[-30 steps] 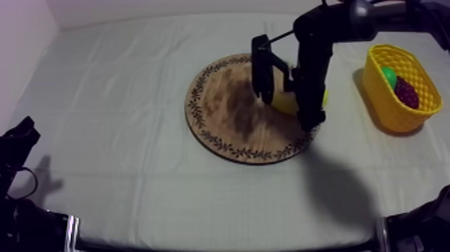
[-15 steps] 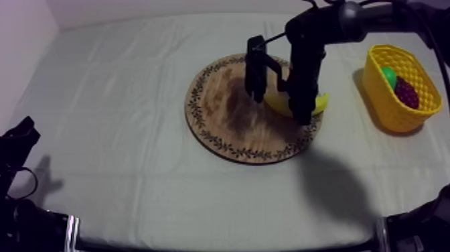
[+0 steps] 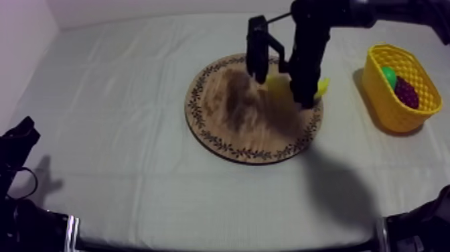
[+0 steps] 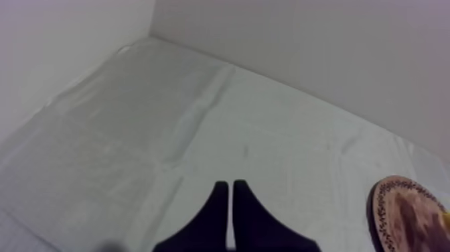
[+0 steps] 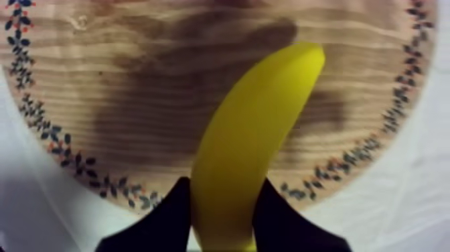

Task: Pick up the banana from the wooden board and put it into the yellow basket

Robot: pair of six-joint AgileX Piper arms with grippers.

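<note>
Banana (image 5: 251, 134) sits clamped btwn R gripper (image 5: 223, 186) fingers, far end sticking out ahead of the jaws. L to R: L gripper (image 4: 231, 187) pressed closed on nothing, bare cloth (image 4: 134, 134) ahead of its jaws; wooden board (image 3: 224, 110) under R jaws; yellow basket (image 3: 379, 90) well apart beyond them, w/ grapes (image 3: 406, 92) and a green fruit (image 3: 388, 72) inside.
</note>
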